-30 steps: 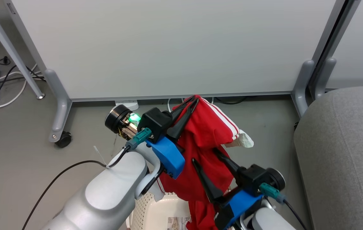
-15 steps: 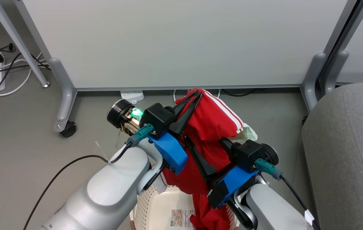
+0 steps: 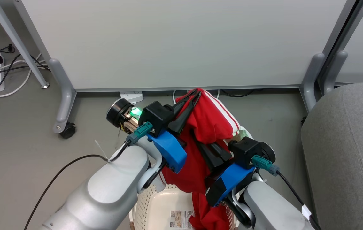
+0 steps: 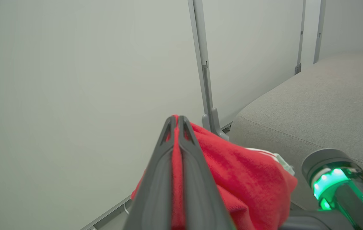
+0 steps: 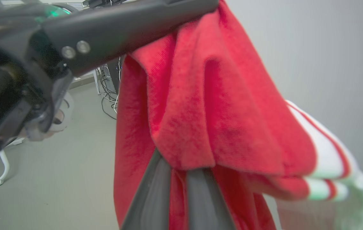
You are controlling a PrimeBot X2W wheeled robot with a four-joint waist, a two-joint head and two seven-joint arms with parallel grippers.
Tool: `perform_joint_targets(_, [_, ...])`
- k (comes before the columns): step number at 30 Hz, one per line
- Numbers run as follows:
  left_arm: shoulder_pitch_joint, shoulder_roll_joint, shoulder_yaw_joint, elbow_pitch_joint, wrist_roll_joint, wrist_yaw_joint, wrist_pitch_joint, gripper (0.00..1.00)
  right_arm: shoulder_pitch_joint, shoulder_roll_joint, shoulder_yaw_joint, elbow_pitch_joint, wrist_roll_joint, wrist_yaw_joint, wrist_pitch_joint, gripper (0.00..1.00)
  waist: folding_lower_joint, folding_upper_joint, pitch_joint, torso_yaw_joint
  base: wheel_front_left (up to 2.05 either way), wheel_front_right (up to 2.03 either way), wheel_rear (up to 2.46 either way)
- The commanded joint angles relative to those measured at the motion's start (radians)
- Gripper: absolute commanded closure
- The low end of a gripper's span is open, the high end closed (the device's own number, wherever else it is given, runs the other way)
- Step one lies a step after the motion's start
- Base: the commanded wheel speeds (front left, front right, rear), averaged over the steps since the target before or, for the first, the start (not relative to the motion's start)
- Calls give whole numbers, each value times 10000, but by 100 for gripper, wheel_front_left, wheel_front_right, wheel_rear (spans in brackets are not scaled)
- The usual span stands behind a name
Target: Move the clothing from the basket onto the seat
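grip, left: left gripper (image 3: 194,94) is pinched tight on a top fold of the clothing (image 3: 212,121); we see red fabric squeezed between its fingers in the left wrist view.
grip, right: right gripper (image 3: 204,145) is closed narrow on a lower bunch of the same garment, fingertips tucked under a fold.
location: clothing hangs in the air over the basket (image 3: 143,204), lower end at the basket's mouth; none of it is on the seat (image 3: 344,143).
why two holds: we judge the high pinch lifts the cloth off the rim, and the second hold gathers slack so the tail does not drag.
long axis: runs from the left pinch down to the basket, near vertical.
pointing: striped, white-trimmed edge droops to the robot's right, toward the seat.
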Motion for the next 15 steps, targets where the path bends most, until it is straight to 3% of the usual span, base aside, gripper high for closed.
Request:
perform_joint_targets(1, [-77, 5, 54, 33, -14, -41, -33, 100, -91, -17, 32, 22, 28, -7, -10, 100, 0, 0, -26, -15, 0, 0, 0])
perform_joint_targets(14, [-109, -6, 73, 152, -20, -14, -84, 100, -47, -17, 16, -17, -20, -7, -10, 100, 0, 0, -25, -69, 0, 0, 0])
perform_joint_targets(15, [-123, -3, 79, 158, 9, 10, -88, 41, -42, -17, 13, -27, -25, -7, -10, 100, 0, 0, -21, -72, 0, 0, 0])
